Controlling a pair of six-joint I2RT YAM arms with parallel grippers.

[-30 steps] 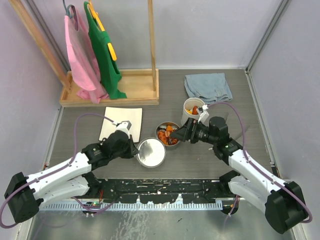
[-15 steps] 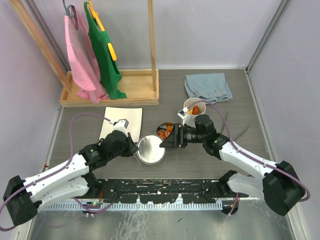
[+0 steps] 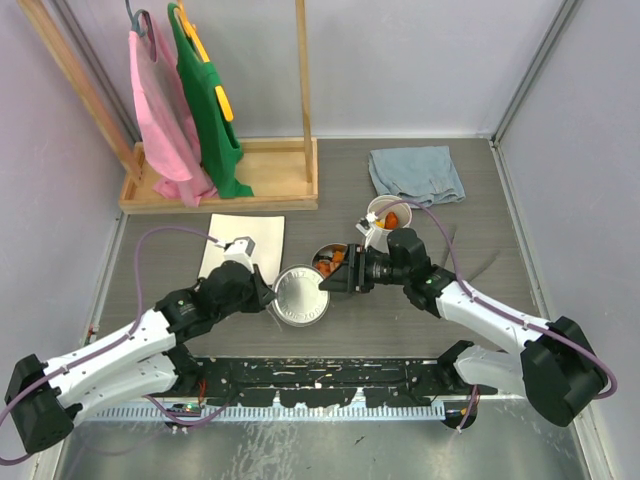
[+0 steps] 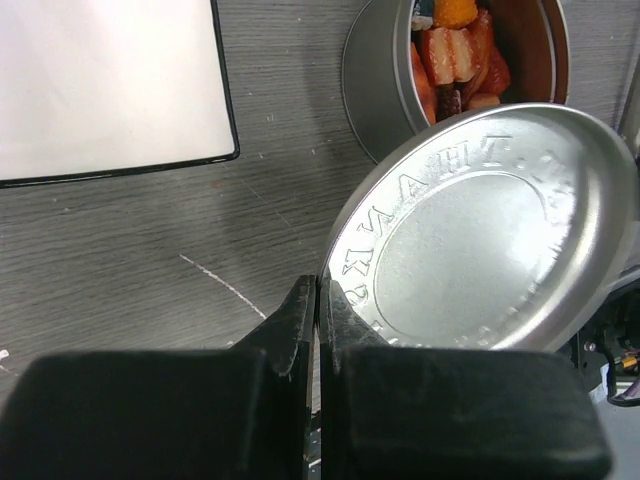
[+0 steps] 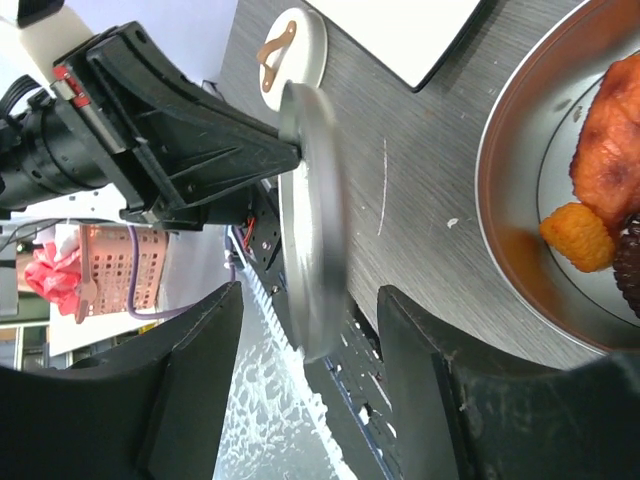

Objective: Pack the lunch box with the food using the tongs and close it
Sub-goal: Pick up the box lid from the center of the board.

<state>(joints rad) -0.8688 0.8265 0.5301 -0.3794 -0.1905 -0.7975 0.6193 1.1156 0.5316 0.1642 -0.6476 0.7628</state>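
The flat steel lid hangs tilted just left of the steel tin. My left gripper is shut on its near-left rim. My right gripper is open and straddles the opposite edge of the lid, with a gap on each side. Orange, red and dark food fills the tin. More orange food sits in the white tub. The tub's white lid with the brown handle lies at the left, under my left arm. A thin grey streak right of my right arm may be the tongs.
A white square plate lies left of the tin, partly under my left arm. A blue cloth lies at the back right. A wooden rack with pink and green garments stands at the back left.
My right gripper has moved left from over the tin to the lid's edge, and its jaws have narrowed. My left gripper has carried the lid slightly up and toward the tin.
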